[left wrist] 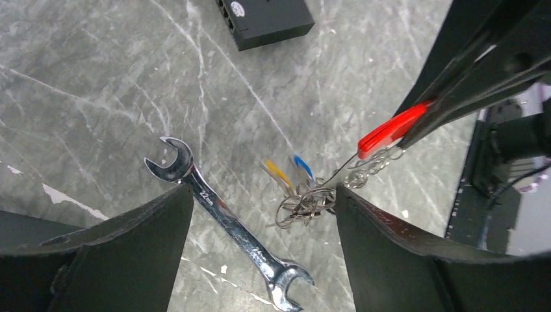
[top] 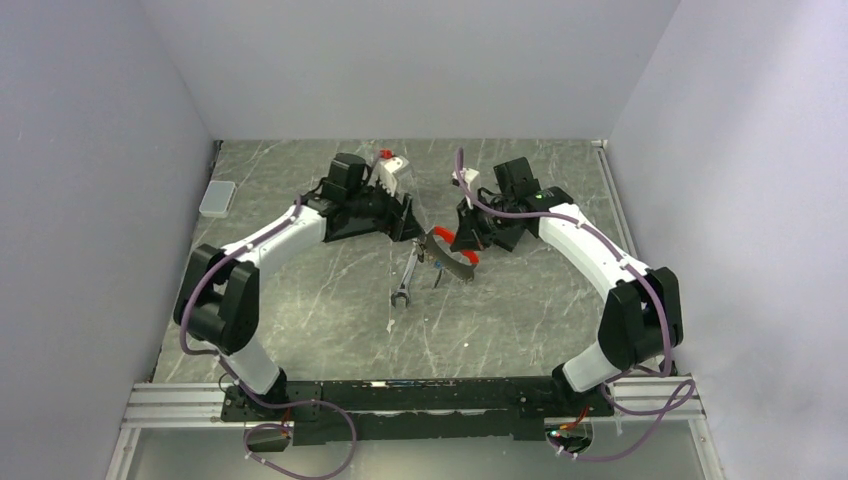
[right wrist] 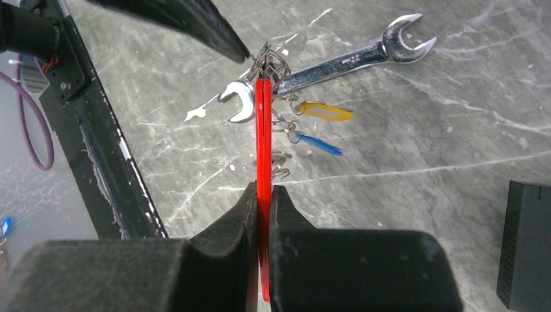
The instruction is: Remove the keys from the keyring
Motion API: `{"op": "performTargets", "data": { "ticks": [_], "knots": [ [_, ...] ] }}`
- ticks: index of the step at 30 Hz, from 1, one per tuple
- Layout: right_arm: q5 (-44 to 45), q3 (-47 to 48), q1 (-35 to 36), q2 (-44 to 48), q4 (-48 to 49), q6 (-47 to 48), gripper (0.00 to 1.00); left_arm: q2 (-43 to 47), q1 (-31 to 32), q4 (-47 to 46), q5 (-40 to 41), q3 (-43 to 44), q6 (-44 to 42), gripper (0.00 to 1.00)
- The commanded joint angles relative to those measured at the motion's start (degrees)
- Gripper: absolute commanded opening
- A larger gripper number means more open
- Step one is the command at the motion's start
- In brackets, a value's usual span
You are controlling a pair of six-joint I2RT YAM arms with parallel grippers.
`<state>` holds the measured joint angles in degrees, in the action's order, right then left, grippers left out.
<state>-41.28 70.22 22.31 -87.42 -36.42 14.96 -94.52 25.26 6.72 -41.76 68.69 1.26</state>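
Note:
My right gripper (right wrist: 263, 188) is shut on the flat red part (right wrist: 263, 136) of the keyring (top: 455, 266) and holds it above the table. A cluster of thin metal rings (left wrist: 305, 203) and a short chain hang from it, with small keys, one with a yellow head (right wrist: 325, 112) and one with a blue head (right wrist: 318, 144). My left gripper (left wrist: 263, 195) is open wide. Its right finger (left wrist: 390, 253) sits against the ring cluster, and its fingertip (right wrist: 240, 49) shows beside the rings in the right wrist view. The two grippers (top: 418, 232) (top: 462, 240) meet mid-table.
A long silver 22 mm wrench (left wrist: 224, 224) lies flat on the marble table under the keys, also in the top view (top: 405, 280). A black box (left wrist: 263, 19) lies nearby, also in the right wrist view (right wrist: 526, 247). A pale flat block (top: 217, 198) sits by the left wall.

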Motion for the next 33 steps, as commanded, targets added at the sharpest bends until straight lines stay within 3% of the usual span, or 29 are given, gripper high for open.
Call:
{"op": "performTargets", "data": {
  "ticks": [1,8,11,14,19,23,28,33],
  "knots": [
    [2.0,3.3,0.3,1.0,0.4,-2.6,0.00,-1.3,3.6,-0.4,10.0,0.6,-2.6,0.85],
    [4.8,3.9,1.8,1.6,-0.8,-1.9,0.00,-2.0,4.4,-1.1,14.3,0.1,-2.2,0.82],
    [5.7,4.0,2.1,2.4,-2.1,-1.1,0.00,-2.8,2.9,1.0,17.1,1.5,1.0,0.74],
    [9.2,3.6,2.0,3.7,-2.5,-0.4,0.00,-2.9,-1.8,1.5,12.8,1.1,3.3,0.59],
    [12.0,3.9,1.9,4.1,-4.0,0.0,0.00,1.5,-5.0,-2.6,4.8,-4.7,0.3,0.49],
    [10.8,4.1,1.9,3.8,-4.6,0.2,0.00,4.0,-5.9,-7.5,-7.4,-8.2,-0.2,0.50],
    [6.1,5.3,1.8,4.0,-6.9,2.4,0.00,4.3,-6.0,-18.1,-19.8,-13.0,2.1,0.59],
    [0.5,4.7,1.8,6.3,-6.7,3.8,0.00,4.1,-5.3,-32.8,-23.8,-19.1,7.7,0.65]
  ]
}}
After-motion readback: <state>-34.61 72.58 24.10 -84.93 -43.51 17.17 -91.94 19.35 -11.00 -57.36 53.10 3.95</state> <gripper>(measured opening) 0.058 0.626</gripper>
